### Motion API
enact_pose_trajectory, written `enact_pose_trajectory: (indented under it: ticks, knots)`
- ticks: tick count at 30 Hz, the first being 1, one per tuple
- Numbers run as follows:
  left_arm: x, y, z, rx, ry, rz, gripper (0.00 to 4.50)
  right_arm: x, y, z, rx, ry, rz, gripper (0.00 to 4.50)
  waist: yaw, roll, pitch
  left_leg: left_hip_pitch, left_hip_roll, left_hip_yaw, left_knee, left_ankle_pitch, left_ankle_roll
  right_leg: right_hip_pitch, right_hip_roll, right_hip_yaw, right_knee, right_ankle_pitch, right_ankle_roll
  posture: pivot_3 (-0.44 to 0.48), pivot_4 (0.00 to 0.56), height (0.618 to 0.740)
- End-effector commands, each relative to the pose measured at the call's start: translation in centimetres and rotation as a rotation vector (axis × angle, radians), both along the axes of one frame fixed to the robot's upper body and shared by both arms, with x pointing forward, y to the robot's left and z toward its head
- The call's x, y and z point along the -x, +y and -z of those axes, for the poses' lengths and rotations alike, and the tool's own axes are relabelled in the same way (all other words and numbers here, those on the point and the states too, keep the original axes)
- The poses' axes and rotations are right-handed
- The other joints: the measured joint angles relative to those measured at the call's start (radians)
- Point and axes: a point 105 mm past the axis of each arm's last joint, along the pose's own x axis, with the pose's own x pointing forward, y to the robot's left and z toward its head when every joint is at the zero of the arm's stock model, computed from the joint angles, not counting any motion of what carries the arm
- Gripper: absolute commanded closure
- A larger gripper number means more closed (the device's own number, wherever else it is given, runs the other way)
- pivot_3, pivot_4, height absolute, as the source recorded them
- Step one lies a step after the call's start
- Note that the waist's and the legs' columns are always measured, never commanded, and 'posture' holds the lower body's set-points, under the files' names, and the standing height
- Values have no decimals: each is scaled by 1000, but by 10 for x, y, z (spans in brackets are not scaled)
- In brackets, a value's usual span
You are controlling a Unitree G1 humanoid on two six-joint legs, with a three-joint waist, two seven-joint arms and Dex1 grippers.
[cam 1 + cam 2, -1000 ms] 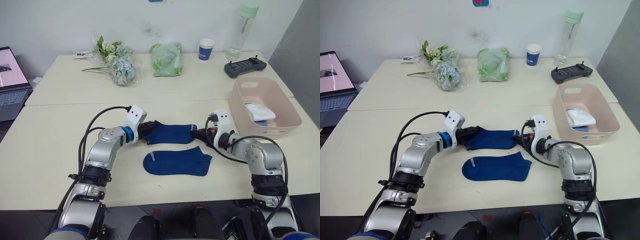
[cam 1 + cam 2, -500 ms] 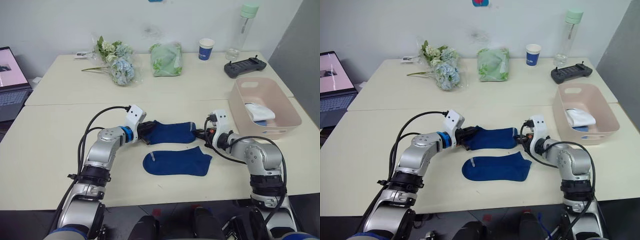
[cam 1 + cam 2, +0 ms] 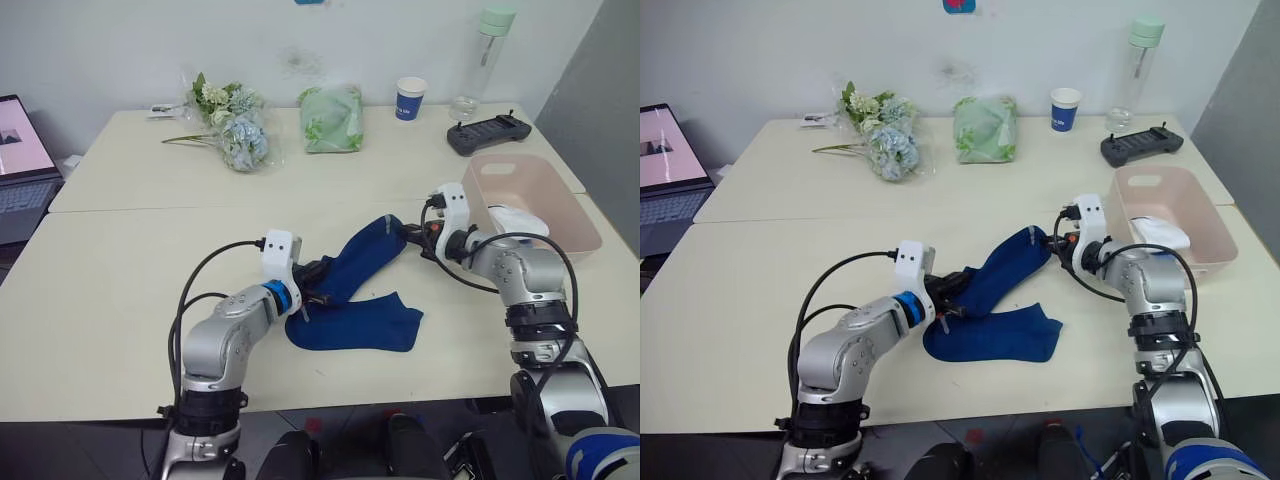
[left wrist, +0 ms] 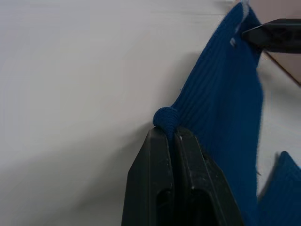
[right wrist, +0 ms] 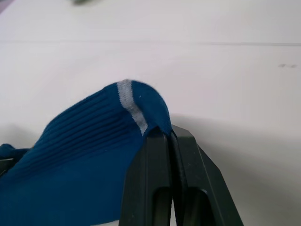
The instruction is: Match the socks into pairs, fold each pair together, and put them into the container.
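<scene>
Both grippers are pinching one navy sock (image 3: 362,262) taut: the left gripper (image 4: 171,133) clamping one end, the right gripper (image 5: 168,134) the toe, above a second navy sock (image 3: 358,323) lying near the table's (image 3: 90,290) front edge.

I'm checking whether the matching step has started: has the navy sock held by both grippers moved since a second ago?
Yes. The held navy sock has been lifted off the table; its right end has risen toward the pink container, its left end swung down over the flat navy sock.

Open laptop (image 3: 20,160) was cut off by frame edge. Flat navy blue fabric sock (image 3: 355,325) was partly covered by lifted navy blue sock (image 3: 360,258). Pale pink plastic tub (image 3: 570,215) contents partly hidden behind right arm.
</scene>
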Motion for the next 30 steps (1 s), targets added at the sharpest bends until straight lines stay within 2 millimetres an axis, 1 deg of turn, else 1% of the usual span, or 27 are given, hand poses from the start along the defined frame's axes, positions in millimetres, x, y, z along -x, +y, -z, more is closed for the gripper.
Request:
enact_pose_trajectory:
  ticks: [1,4,6,9,11,13,14,17,18,20,21,22,24,26,28,30]
  knots:
    - [4,-5,-6,46,8,-32,4500,-10,17,-12,23,-75,-66,4467,-1,0,0,0,0,0,0,0,0,0,0,0,0,0,0,0,150,740]
    - [11,-12,9,67,72,-15,4500,-15,34,-8,44,-81,-124,4467,-3,0,0,0,0,1,0,0,0,0,0,0,0,0,0,0,150,740]
    - [13,-13,10,82,79,-12,4500,-16,39,-6,46,-83,-143,4467,-2,0,0,0,0,0,0,0,0,0,0,0,0,0,0,0,150,740]
    - [11,-10,7,109,72,-35,3798,-17,43,-5,64,-106,-167,4500,3,0,0,0,0,0,0,0,0,0,0,0,-1,0,0,0,150,740]
    - [11,-10,5,114,69,-34,3206,-18,44,-5,71,-119,-172,4500,3,0,0,0,0,0,0,0,0,1,0,0,-2,0,0,0,150,740]
    - [15,-8,6,106,70,-21,2613,-16,46,-7,71,-137,-183,3993,2,0,0,0,0,0,0,0,0,1,0,0,-2,0,0,0,150,740]
    - [17,-4,5,78,58,-11,2272,-17,44,-10,69,-156,-170,3732,1,0,0,0,0,0,0,0,0,1,0,0,-2,0,0,0,150,740]
    - [24,17,0,-14,11,17,1353,-15,33,-22,85,-222,-149,2694,-4,0,0,0,0,0,-1,0,0,0,1,0,-1,0,0,0,150,740]
    - [25,25,-4,-43,-10,26,1045,-14,29,-25,93,-243,-147,2340,-4,0,0,0,0,0,-1,0,0,-1,1,0,-1,0,0,0,150,740]
    - [25,37,-21,-48,-74,60,400,-9,21,-34,111,-294,-137,1616,-1,0,0,0,0,0,-1,0,-1,-1,1,0,-1,0,0,0,150,740]
    - [24,41,-31,-33,-102,86,58,-4,19,-36,119,-308,-152,1264,0,1,0,-1,0,0,-1,0,0,-1,1,0,-1,0,0,0,150,740]
    - [19,47,-42,-31,-145,104,0,5,21,-39,138,-343,-207,948,1,0,0,-1,0,0,-1,0,0,-1,0,0,-1,0,0,0,150,740]
    - [4,57,-52,-68,-192,113,0,26,28,-40,168,-367,-319,948,8,0,0,-2,0,-1,0,0,0,-1,0,-1,-2,0,0,0,150,740]
    - [-14,60,-51,-146,-231,131,0,47,37,-40,167,-381,-433,948,8,0,0,-2,-1,-1,0,0,0,-1,0,-2,-2,0,0,0,150,740]
    - [-33,56,-50,-166,-252,153,0,67,46,-38,179,-383,-534,948,5,1,0,-1,-1,-1,0,0,0,1,0,-2,-3,0,0,0,150,740]
    - [-51,43,-50,-166,-273,192,0,87,54,-32,241,-409,-669,948,7,0,0,0,-1,-2,0,0,0,3,0,-3,-4,0,0,0,150,740]
